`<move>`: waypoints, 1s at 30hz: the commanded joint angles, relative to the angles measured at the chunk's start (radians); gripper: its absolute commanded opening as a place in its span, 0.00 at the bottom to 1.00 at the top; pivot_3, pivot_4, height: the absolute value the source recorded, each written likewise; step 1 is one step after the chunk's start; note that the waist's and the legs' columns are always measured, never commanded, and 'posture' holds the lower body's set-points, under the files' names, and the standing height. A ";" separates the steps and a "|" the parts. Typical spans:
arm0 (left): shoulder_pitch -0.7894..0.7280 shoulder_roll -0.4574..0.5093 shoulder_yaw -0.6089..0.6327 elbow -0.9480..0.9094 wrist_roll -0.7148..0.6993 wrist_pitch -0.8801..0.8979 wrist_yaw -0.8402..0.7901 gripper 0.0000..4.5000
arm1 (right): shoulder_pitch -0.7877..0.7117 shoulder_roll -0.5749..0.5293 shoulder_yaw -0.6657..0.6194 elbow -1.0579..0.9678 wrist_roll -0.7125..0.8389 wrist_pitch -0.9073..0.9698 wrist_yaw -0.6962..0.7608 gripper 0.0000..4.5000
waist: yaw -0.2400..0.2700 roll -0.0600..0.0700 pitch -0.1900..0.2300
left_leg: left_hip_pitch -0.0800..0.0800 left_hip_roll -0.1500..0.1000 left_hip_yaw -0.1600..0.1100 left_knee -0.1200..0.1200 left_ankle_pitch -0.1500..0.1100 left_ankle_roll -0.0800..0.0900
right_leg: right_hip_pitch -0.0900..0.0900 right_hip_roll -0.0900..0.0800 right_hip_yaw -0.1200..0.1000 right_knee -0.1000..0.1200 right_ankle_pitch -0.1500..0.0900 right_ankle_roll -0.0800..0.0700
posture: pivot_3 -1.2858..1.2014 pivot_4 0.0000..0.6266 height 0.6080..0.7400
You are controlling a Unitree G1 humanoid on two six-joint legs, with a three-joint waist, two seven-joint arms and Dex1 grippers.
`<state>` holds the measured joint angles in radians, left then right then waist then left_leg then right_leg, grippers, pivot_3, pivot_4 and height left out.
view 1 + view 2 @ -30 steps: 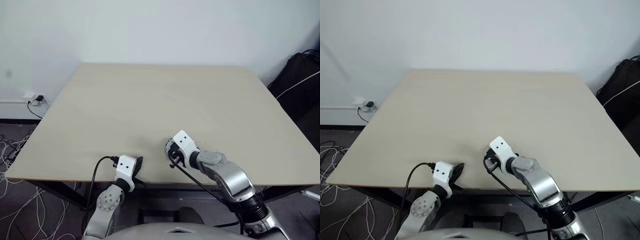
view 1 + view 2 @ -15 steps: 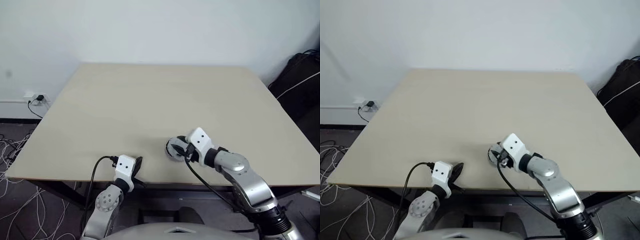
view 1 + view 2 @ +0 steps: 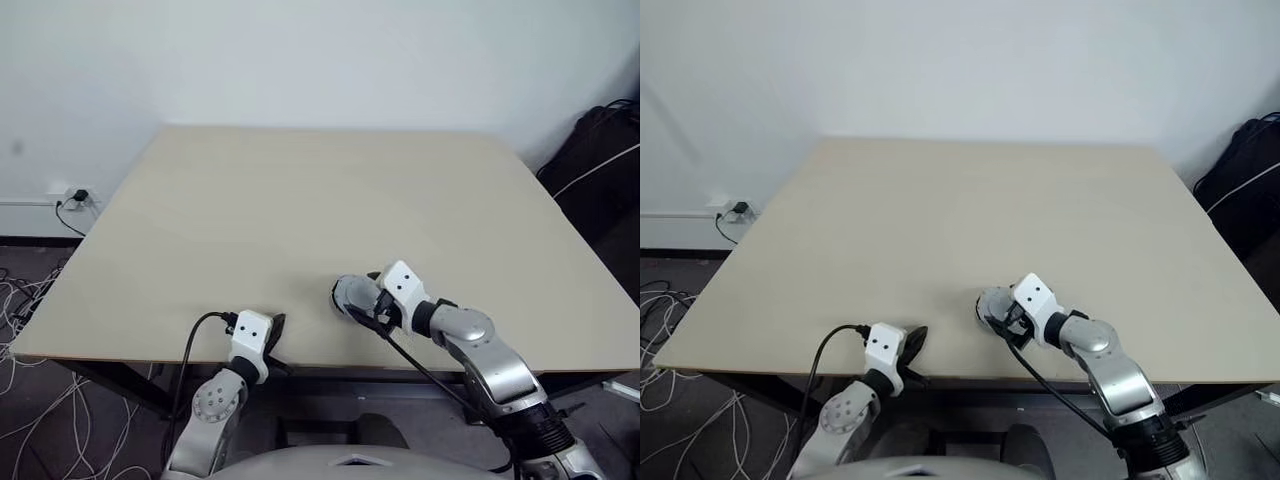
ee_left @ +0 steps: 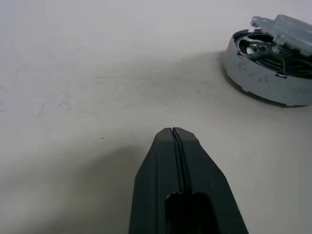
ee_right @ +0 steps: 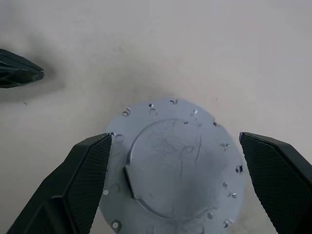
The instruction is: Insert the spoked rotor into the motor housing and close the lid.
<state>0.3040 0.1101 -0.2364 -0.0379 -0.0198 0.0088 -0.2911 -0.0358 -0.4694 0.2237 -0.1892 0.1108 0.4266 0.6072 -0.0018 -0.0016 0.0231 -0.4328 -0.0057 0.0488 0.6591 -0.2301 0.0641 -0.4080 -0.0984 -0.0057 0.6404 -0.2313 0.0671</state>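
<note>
The table carried the same things. The right gripper, clamped on the lid a second before, had spread its fingers wide either side of it near the table's near edge. The left gripper had stayed pinched shut beside the near edge.

Lid was dull grey metal, smooth but finely scratched. Table was pale matt wood laminate. Right gripper's fingers were black, finely textured plastic.
</note>
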 commanded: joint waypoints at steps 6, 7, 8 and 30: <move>-0.005 0.000 0.002 -0.033 -0.003 -0.017 0.004 0.00 | -0.051 0.052 -0.062 0.056 0.064 0.059 0.001 1.00 | 0.004 0.000 0.000 | 0.000 0.000 0.000 0.000 0.000 0.000 | 0.000 0.000 0.000 0.000 0.000 0.000 | 0.52 0.00 1.00; -0.005 0.001 0.003 -0.034 -0.003 -0.017 0.004 0.00 | -0.052 0.056 -0.063 0.060 0.071 0.071 0.006 1.00 | 0.004 0.000 0.000 | 0.000 0.000 0.000 0.000 0.000 0.000 | 0.000 0.000 0.000 0.000 0.000 0.000 | 0.52 0.00 1.00; -0.005 0.001 0.003 -0.033 -0.004 -0.017 0.004 0.00 | -0.053 0.058 -0.063 0.062 0.075 0.080 0.008 1.00 | 0.005 0.000 0.000 | 0.000 0.000 0.000 0.000 0.000 0.000 | 0.000 0.000 0.000 0.000 0.000 0.000 | 0.52 0.00 1.00; 0.005 -0.006 -0.002 -0.046 -0.001 -0.016 0.009 0.00 | -0.021 0.140 -0.163 0.018 0.178 0.121 -0.031 0.71 | 0.005 0.001 -0.001 | 0.000 0.000 0.000 0.001 0.000 0.000 | 0.000 0.000 0.000 0.001 0.000 0.000 | 0.52 0.00 1.00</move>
<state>0.3119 0.1103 -0.2291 -0.0382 -0.0198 -0.0061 -0.2845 -0.0492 -0.3377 0.1053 -0.1116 0.2554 0.5561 0.5866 0.0036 -0.0001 0.0223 -0.4329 -0.0056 0.0489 0.6599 -0.2302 0.0640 -0.4083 -0.0983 -0.0055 0.6416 -0.2312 0.0670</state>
